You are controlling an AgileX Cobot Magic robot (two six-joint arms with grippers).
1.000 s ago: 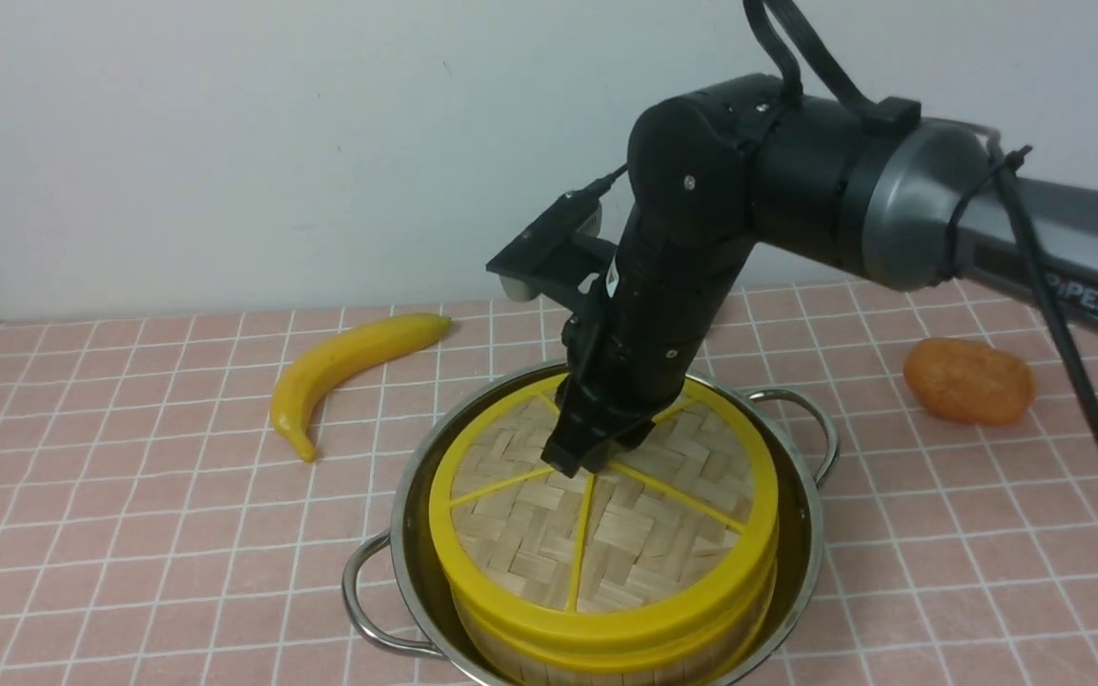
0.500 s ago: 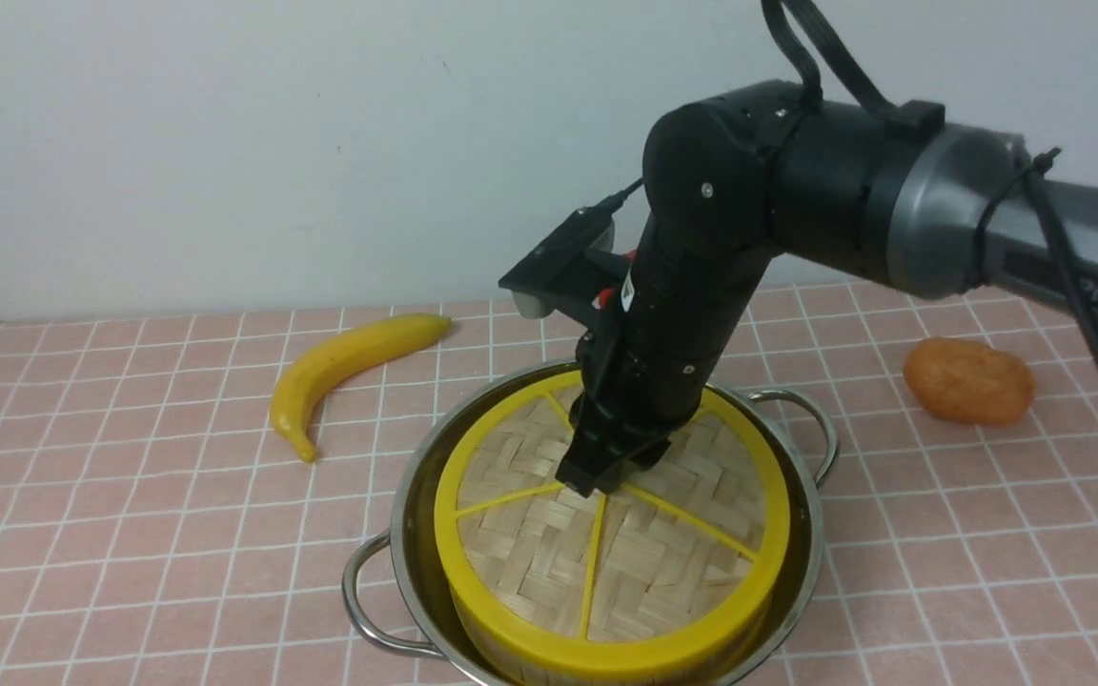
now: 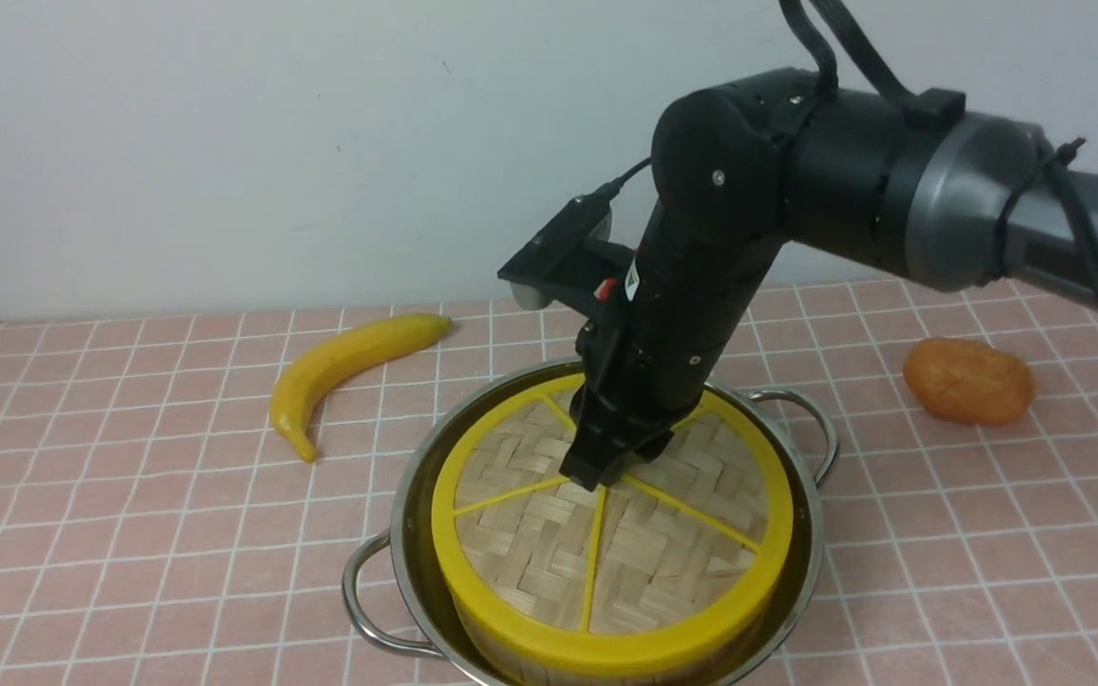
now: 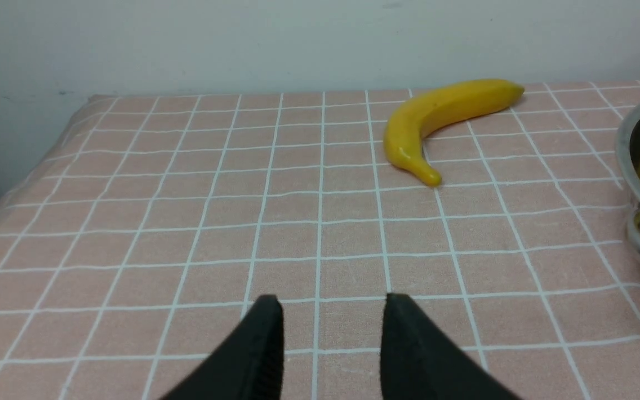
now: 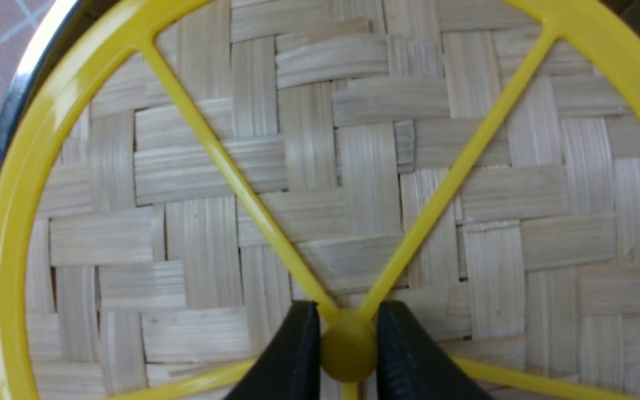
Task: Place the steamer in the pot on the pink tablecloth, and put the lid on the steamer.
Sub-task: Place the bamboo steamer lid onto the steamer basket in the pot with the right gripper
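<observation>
lid [image 3: 606,534]: lies flat on the steamer [image 3: 511,657], woven face up, round, no long axis
steamer: inside the pot [image 3: 802,505] on the pink tablecloth [image 3: 130,534]
right gripper [image 5: 348,350]: clamped on the lid's centre knob
left gripper [image 4: 331,328]: jaws apart, empty

I am finding only one piece of lettering to read: at the far right edge of the front view, white capitals are showing on the grey link of my right arm [image 3: 1083,238], cut off by the frame so that only "IPE" and a fragment is coming through. A small white sticker is sitting on my wrist housing near the middle of that view, but its print is staying too small to read.
</observation>
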